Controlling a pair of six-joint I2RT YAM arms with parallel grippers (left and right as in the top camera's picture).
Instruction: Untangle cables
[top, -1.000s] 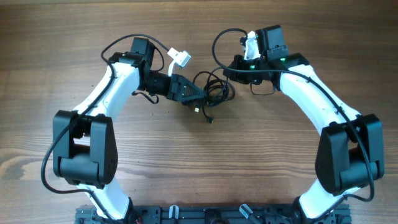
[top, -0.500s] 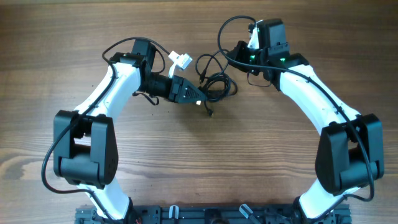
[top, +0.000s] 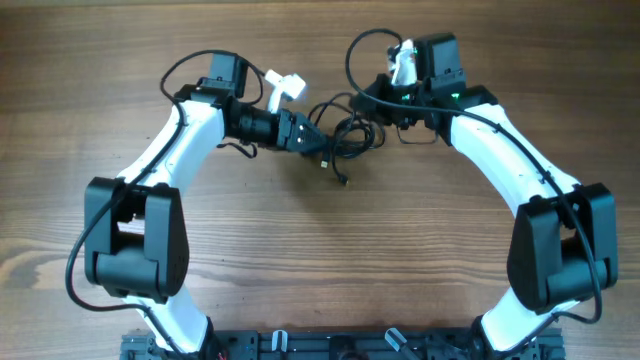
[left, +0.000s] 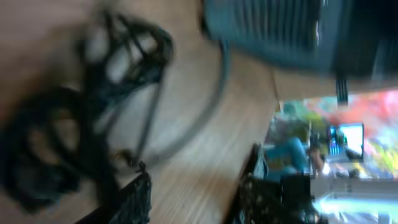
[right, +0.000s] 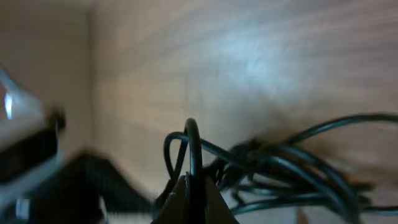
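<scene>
The cables (top: 350, 138) hang as a small black tangle above the wooden table between my two grippers, with one loose end and its small plug (top: 345, 183) trailing toward the front. My left gripper (top: 312, 140) is at the tangle's left edge. In the left wrist view its fingers (left: 140, 199) stand apart with bare wood between them, and the blurred cables (left: 93, 93) hang ahead to the left. My right gripper (top: 373, 98) sits at the tangle's upper right, shut on one cable strand (right: 193, 149) that loops up from its closed tips (right: 191, 186).
The wooden table (top: 320, 260) stretches open in front of the tangle. A thick black arm wire (top: 352, 55) arcs above the right wrist. The arms' bases and a black rail (top: 320, 345) line the front edge.
My left gripper has opened, let go of the tangle and shifted slightly toward the back. The right gripper, still shut on its strand, has drawn the tangle a little toward the back.
</scene>
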